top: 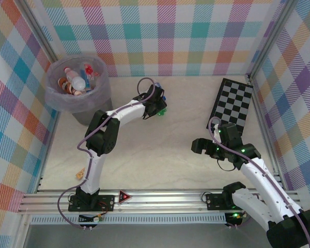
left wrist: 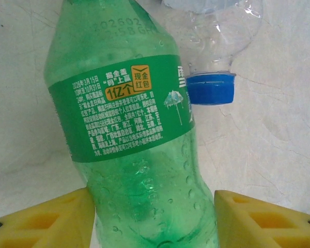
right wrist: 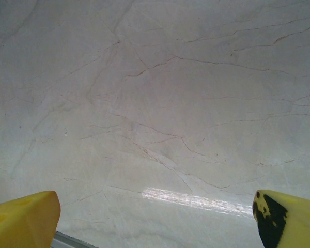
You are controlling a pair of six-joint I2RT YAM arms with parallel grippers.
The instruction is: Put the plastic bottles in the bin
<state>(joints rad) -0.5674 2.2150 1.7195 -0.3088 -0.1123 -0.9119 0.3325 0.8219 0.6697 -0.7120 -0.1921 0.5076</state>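
The bin [top: 57, 103], far left, already holds bottles. My left gripper [left wrist: 155, 212] flanks the green bottle [left wrist: 134, 129] on the surface [right wrist: 155, 103]; I cannot tell if it is clamped. Gripped this low, the bottle could slip or knock the clear bottle [left wrist: 217, 31] beside it. My right gripper [right wrist: 155, 217] stands apart.

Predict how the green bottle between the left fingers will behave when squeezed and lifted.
The green bottle looks empty, with only droplets inside, so it is probably light. Its thin see-through wall may dent between the yellow fingers. Its round, smooth body could slip or roll if gripped loosely, perhaps nudging the clear bottle beside it.
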